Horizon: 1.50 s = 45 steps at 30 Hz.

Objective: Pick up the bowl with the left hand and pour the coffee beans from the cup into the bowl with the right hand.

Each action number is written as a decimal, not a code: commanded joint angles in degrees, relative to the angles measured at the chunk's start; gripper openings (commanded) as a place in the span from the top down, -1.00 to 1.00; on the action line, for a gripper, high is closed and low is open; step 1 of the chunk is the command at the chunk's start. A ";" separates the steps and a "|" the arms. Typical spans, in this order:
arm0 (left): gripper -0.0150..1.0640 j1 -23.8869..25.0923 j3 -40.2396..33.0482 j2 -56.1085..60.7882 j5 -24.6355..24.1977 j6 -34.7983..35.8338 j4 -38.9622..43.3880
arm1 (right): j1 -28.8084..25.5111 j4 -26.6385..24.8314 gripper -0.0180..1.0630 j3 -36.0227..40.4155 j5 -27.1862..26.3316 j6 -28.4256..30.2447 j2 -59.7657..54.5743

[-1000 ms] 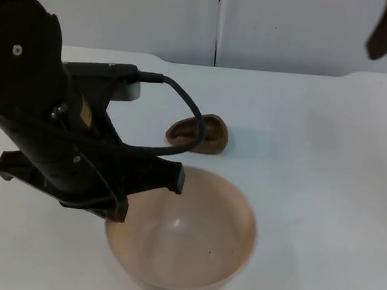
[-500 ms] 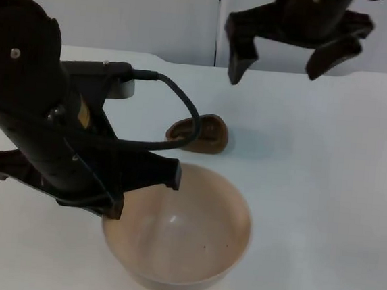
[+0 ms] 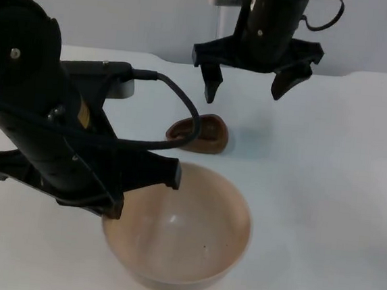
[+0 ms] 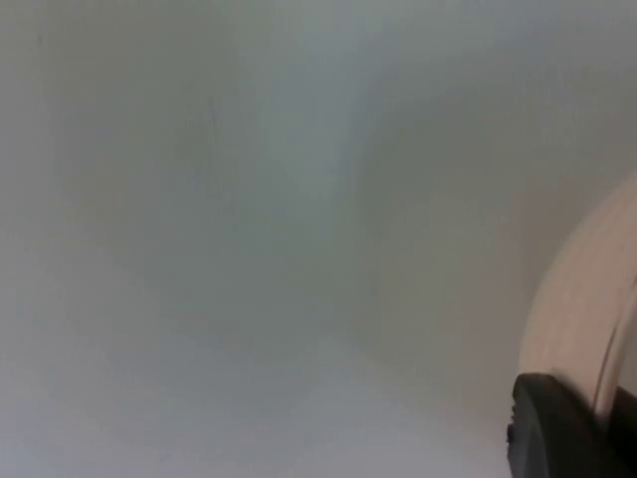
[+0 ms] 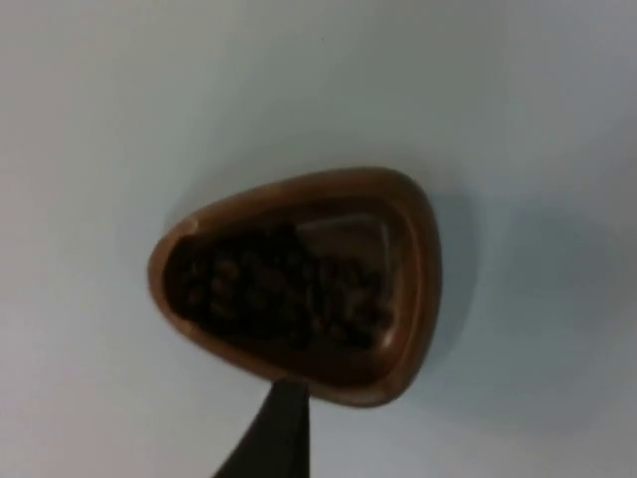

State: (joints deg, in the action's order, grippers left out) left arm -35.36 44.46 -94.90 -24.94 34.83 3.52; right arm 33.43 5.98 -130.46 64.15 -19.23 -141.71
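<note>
Your bowl (image 3: 178,232) is a wide, round, pale tan dish with a smooth matte inside and a thin rim, with a dark speck or two near the bottom. It sits at the near side of the white table (image 3: 324,197), its left rim under the left claw (image 3: 117,203). In the left wrist view a curve of that pale rim (image 4: 582,299) runs right beside the black fingertip (image 4: 557,423), so the claw looks to be at the rim, but you cannot tell from these pictures whether its fingers are pinched onto it.

The cup (image 3: 199,132) is a small, dark brown, glossy, wood-like dish with a rounded triangular outline. It stands on the table just beyond the bowl, apart from it. From the right wrist you see the cup (image 5: 299,284) holding a heap of dark coffee beans (image 5: 274,294) against one side, with bare floor at the other.

The right claw (image 3: 246,88) hangs above and slightly behind the cup, fingers spread wide and holding nothing, one tip (image 3: 210,89) behind the cup's right half and the other well off to its right.

Half a second ago that claw was further back and to the right; it has come forward and down towards the cup. The bowl and the left claw have not shifted.
</note>
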 commanded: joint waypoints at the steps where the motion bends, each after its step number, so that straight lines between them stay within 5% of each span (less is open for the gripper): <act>1: 0.98 0.04 -0.19 0.05 0.23 0.73 0.35 | 0.58 1.80 -0.71 -0.54 -1.15 -1.59 -0.58; 18: 0.98 0.04 -0.19 0.05 0.33 0.98 0.57 | 1.05 2.87 -0.57 -0.57 -8.91 -3.83 -5.31; 30: 0.98 0.04 -0.19 0.05 0.35 1.09 0.91 | 1.05 2.74 -0.49 -0.57 -8.95 -3.83 -7.56; 39: 0.98 0.04 -0.19 0.05 0.25 1.09 0.91 | 1.05 2.87 -0.04 -0.57 -9.98 -4.04 -8.06; 45: 0.98 0.04 -0.19 0.05 0.25 1.09 0.91 | 1.05 2.87 -0.01 -0.57 -9.98 -4.04 -8.06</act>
State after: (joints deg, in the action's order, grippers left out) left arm -35.36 44.46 -94.90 -24.82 35.39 4.19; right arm 34.11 8.59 -130.67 54.46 -23.15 -149.82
